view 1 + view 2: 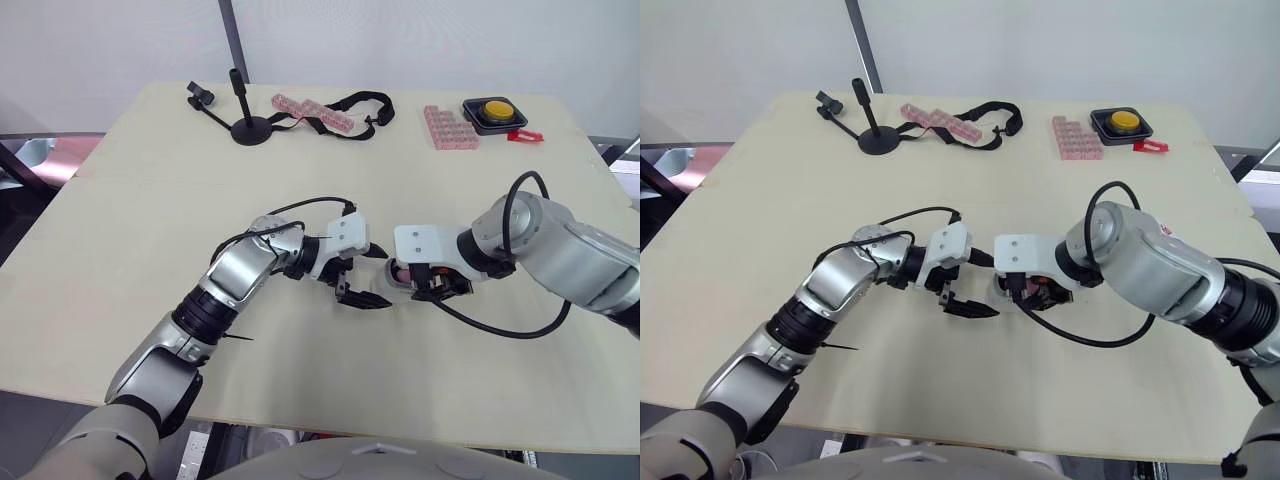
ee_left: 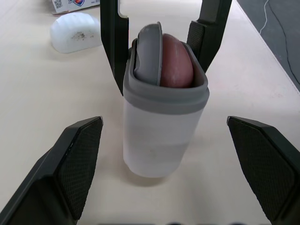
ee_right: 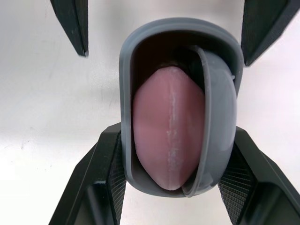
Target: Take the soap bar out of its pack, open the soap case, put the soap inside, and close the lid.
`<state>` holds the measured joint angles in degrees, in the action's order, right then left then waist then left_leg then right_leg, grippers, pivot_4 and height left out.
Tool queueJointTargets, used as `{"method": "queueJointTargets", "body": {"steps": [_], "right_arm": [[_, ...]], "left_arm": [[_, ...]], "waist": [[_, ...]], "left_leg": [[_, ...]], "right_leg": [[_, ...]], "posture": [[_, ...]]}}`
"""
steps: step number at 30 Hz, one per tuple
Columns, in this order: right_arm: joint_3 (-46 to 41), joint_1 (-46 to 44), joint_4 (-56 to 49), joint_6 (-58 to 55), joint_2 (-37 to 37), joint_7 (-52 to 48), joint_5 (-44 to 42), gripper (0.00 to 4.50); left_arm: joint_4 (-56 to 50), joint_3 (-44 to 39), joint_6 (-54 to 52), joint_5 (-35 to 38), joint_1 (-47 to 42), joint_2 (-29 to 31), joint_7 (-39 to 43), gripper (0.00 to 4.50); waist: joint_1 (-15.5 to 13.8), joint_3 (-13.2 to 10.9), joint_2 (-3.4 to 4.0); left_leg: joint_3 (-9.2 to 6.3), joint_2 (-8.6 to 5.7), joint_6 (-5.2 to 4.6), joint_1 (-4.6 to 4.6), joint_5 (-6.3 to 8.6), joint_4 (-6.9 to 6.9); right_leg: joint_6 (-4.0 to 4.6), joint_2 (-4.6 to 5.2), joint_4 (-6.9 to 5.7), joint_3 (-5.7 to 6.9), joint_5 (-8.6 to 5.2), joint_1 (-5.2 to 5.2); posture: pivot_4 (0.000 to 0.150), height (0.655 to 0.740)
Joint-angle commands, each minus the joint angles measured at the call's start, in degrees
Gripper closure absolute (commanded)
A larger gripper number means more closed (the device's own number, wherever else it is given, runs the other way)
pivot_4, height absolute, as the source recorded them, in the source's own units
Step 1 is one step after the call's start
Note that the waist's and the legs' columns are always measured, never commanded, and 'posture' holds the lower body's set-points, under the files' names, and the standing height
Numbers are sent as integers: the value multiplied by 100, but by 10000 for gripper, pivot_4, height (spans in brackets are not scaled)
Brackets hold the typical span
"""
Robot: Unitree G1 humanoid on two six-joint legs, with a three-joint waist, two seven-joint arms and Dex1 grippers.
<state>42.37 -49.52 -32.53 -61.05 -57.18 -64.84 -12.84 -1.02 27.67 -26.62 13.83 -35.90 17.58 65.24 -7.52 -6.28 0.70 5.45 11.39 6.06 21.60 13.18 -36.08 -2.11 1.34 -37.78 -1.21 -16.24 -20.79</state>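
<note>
The desk (image 1: 150, 200) is big and pale yellow. A plain light wall (image 1: 420, 40) is behind it. At the far edge I see a black stand (image 1: 250, 128), some pink strips (image 1: 312, 112) with a black strap (image 1: 360, 103), a pink block (image 1: 450, 127), a yellow button (image 1: 497, 108) and a small red thing (image 1: 525, 136). They are all well away from my hands.

My two arms meet in the middle of the desk. My left arm comes in from the near left, bent, with the wrist pointing to the right. My right arm comes in from the right, bent at the elbow, and points left. A black cable (image 1: 520, 200) loops over my right arm.

My right hand (image 1: 410, 282) is clamped on the soap case (image 2: 161, 126). Its fingers (image 3: 101, 187) press on two sides of the case. The case has a white body and a grey rim, and its bottom looks to be on the desk. The pink soap (image 3: 168, 136) sits inside and pokes out of the open mouth. The grey lid (image 2: 149, 51) is tipped up beside the soap, not shut.

My left hand (image 1: 387, 278) is spread wide. Its fingers (image 2: 79, 164) sit one on each side of the case and do not touch it.

Past the case, a white round thing (image 2: 75, 30) lies on the desk, next to the corner of a printed box (image 2: 70, 4).
</note>
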Motion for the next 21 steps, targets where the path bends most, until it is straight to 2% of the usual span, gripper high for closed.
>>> {"method": "queueJointTargets", "body": {"steps": [1,21], "right_arm": [[-52,-54,-43,24,22,-62,121,24202],[-150,71,-16,-8,80,-65,189,24202]], "left_arm": [[-121,-40,141,-46,-5,-43,-71,48],[53,-14,216,-179,74,-187,-312,48]], "waist": [[4,0,0],[17,0,0]], "left_leg": [[0,0,0,-1,0,0],[3,2,0,-3,0,-8]], "right_leg": [[0,1,-1,-1,0,0],[1,1,-14,-11,0,2]], "posture": [[1500,7400],[1500,7400]]}}
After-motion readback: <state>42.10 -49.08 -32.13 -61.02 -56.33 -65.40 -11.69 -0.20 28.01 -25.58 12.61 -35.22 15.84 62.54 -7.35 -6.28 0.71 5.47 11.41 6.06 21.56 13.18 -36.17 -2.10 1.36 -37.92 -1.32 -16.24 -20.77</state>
